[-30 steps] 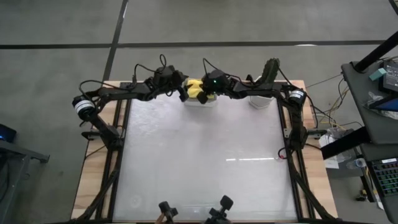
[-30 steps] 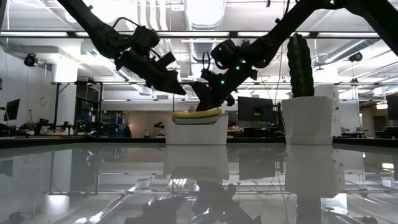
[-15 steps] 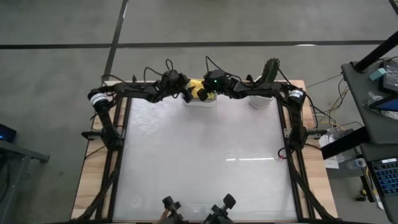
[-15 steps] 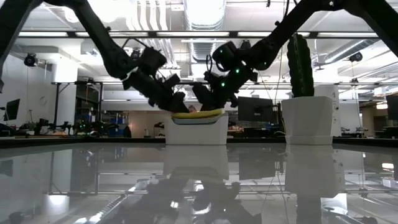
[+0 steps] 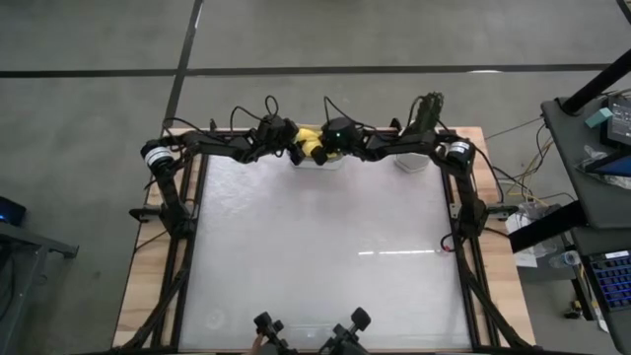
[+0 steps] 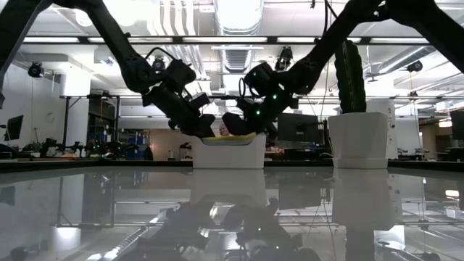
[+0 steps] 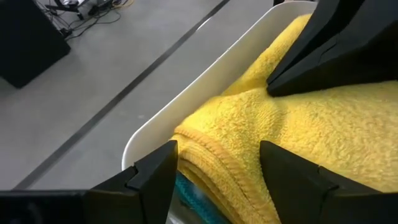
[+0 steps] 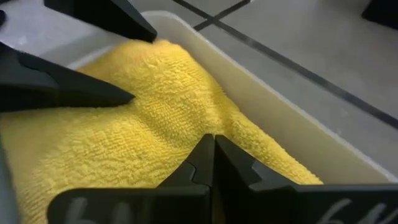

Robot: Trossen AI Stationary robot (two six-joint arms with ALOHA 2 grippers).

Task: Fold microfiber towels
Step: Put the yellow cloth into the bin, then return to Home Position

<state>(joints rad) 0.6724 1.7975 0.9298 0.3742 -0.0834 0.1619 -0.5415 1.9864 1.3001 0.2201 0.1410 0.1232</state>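
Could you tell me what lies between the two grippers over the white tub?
The yellow towel, heaped in the white tub: both wrist views show it spanning from the open left gripper to the shut right gripper.

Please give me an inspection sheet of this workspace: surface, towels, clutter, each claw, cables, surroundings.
Surface: glossy white table, bare in the middle.
Job's things: yellow towel on top of a stack in the white tub at the far edge; a teal cloth edge shows beneath it.
Clutter: white pot with a cactus at the far right corner.
Grippers: left claw open over the yellow towel's edge; right claw shut, over the towel.
Cables: wires loop along both arms; more lie beside the table's right edge.
Surroundings: desk with equipment on the right; no person seen.
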